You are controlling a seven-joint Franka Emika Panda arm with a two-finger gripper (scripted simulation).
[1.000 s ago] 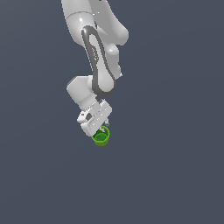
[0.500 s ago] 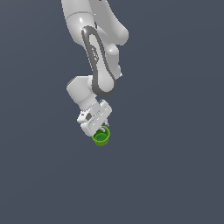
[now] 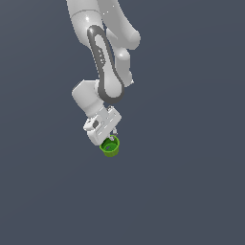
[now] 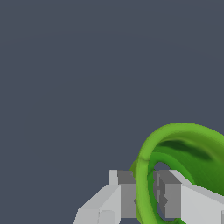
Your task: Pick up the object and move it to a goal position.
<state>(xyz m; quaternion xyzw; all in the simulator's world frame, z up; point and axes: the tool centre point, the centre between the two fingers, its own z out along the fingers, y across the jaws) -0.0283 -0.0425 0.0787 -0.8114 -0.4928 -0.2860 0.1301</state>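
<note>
Here one tool (image 3: 111, 139) grips one cup (image 3: 110, 147).

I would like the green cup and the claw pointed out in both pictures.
green cup (image 3: 111, 148), exterior view, on its side wall
green cup (image 4: 146, 162), wrist view, on its thick rim
claw (image 4: 145, 199), wrist view, midway between fingertips

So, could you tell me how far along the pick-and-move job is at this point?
Done, it appears: the grasp. In the wrist view the gripper pinches the cup's wall, one finger inside the rim and the other outside. In hand: the cup hangs under the gripper in the exterior view; whether it has left the floor is unclear. Left: carrying it to the goal, which neither view shows.
</note>
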